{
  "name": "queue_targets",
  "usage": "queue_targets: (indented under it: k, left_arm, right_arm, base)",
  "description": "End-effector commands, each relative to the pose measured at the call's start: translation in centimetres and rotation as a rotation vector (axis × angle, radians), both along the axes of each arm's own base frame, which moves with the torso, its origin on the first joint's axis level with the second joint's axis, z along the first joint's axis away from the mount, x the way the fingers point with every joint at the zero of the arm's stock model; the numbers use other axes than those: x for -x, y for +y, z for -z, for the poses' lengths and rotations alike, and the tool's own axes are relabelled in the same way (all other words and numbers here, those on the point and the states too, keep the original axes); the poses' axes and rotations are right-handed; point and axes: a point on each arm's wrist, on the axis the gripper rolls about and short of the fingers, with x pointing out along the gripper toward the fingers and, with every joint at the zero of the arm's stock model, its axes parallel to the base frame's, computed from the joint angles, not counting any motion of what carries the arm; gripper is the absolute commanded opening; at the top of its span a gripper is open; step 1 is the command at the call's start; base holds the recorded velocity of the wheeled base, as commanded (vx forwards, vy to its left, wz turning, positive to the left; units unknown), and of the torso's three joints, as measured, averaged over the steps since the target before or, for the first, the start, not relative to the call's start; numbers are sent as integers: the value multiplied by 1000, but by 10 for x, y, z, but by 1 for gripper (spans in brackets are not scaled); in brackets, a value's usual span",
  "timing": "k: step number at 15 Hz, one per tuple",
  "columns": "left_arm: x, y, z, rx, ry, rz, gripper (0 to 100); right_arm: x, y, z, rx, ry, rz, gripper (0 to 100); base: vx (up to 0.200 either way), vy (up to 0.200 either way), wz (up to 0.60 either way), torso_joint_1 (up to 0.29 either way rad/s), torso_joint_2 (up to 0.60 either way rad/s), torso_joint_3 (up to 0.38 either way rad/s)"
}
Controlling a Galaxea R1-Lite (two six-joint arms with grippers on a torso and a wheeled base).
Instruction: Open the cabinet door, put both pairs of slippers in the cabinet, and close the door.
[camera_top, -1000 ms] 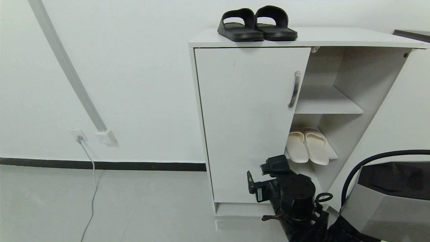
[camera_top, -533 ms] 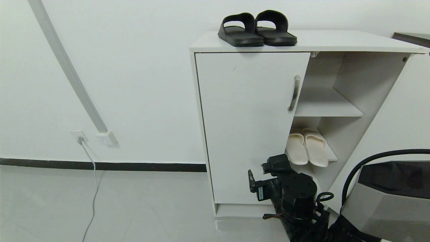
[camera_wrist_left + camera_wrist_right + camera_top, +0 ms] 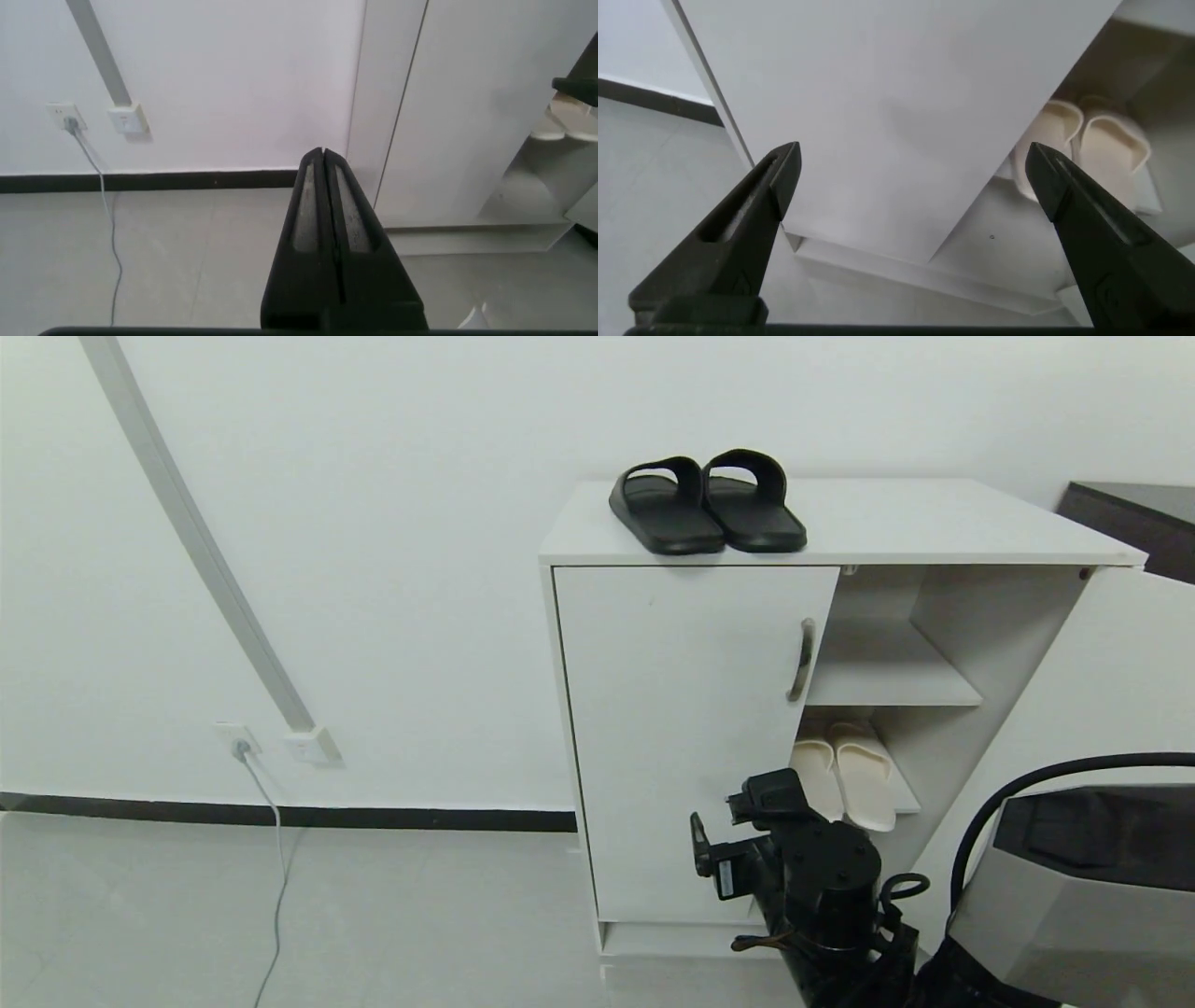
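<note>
The white cabinet (image 3: 915, 523) stands against the wall with its left door (image 3: 681, 728) shut and its right door (image 3: 1102, 681) swung open. A pair of black slippers (image 3: 705, 504) sits on the cabinet top at the left. Cream-white slippers (image 3: 845, 775) (image 3: 1083, 140) lie side by side on the lower shelf inside. My right gripper (image 3: 728, 817) (image 3: 913, 157) is open, low in front of the shut door's bottom corner, holding nothing. My left gripper (image 3: 322, 159) is shut on nothing, low over the floor left of the cabinet.
An upper shelf (image 3: 887, 681) is bare. The shut door carries a metal handle (image 3: 801, 660). A wall outlet with a grey cable (image 3: 241, 745) and a slanted conduit (image 3: 187, 523) sit to the left. Dark furniture (image 3: 1130, 513) adjoins the cabinet's right. Open floor (image 3: 327, 915) lies left.
The head camera has moved: the whole picture has shifted downward, showing more of the cabinet top. The slippers and doors keep their places, and the right arm holds its pose.
</note>
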Motion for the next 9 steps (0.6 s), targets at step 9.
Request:
queue_targets:
  k: [9]
  left_arm:
    - [0,0,0,0,1,-2,0]
  right_arm:
    - [0,1,4,9,8,-2,100]
  base:
    - [0,0,0,165,-485,-324]
